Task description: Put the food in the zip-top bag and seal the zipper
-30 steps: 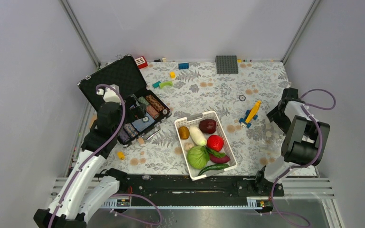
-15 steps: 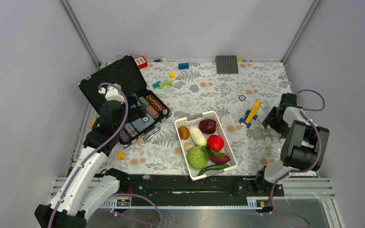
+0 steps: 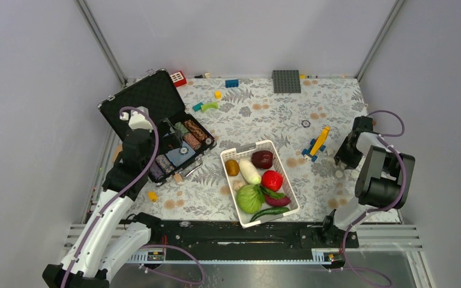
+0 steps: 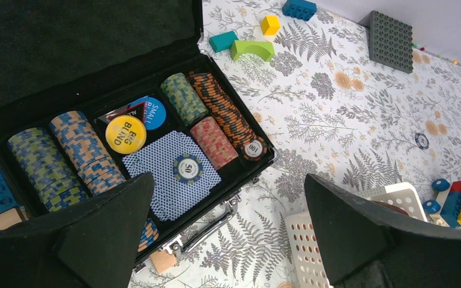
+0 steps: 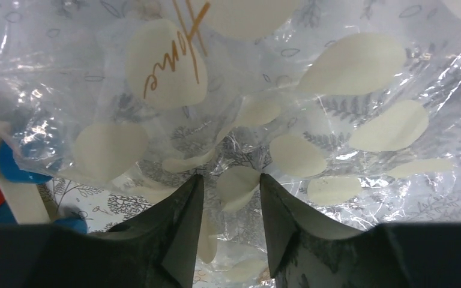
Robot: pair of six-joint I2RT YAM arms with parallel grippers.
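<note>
The food lies in a white basket [image 3: 247,147]: cabbage [image 3: 250,198], tomato [image 3: 271,180], radish [image 3: 250,171], dark-red bulb [image 3: 263,159], brown oval [image 3: 232,167], sweet potato [image 3: 278,200] and green pepper [image 3: 269,212]. The zip-top bag [image 5: 288,84], clear with cream spots, lies crumpled on the table at the right. My right gripper [image 5: 230,177] is down on it, jaws narrowed, a fold of film in the gap between them. I cannot make out the zipper. My left gripper [image 4: 227,180] hangs wide open above the case, holding nothing.
An open black case [image 3: 156,120] of poker chips sits at the left. Loose bricks lie along the back beside a grey baseplate [image 3: 286,81]. A yellow-and-blue brick toy [image 3: 316,144] stands between the basket and my right gripper [image 3: 343,157].
The right gripper has dropped onto the bag and its jaws have narrowed from wide open. The left arm has barely shifted.
</note>
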